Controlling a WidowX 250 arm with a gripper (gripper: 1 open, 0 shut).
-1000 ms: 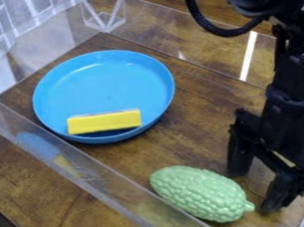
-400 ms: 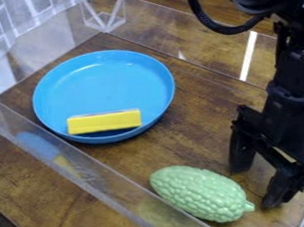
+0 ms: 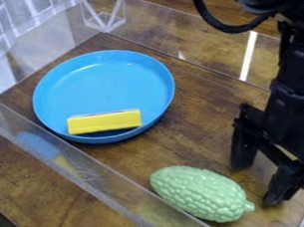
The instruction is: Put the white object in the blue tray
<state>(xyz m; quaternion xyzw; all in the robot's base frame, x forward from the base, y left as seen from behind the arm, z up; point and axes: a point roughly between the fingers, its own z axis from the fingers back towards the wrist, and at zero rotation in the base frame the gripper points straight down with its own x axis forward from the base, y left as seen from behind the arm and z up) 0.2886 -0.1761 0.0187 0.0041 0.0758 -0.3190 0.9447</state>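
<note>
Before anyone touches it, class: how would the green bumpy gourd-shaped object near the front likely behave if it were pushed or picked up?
The green gourd lies on its side with a rounded, tapered body, so a push would probably roll or swivel it rather than slide it straight. Its bumpy skin may give fingers some purchase. It keeps its shape on the wooden table, suggesting it is fairly stiff; its weight cannot be judged.

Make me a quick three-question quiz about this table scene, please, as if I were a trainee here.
1. True or false: the yellow bar lies inside the blue tray.
2. Which object is nearest the gripper: A) yellow bar, B) green bumpy object, C) blue tray?
3. Are the gripper's jaws open or shut?

Key: 1 true; 2 B; 3 open.
</note>
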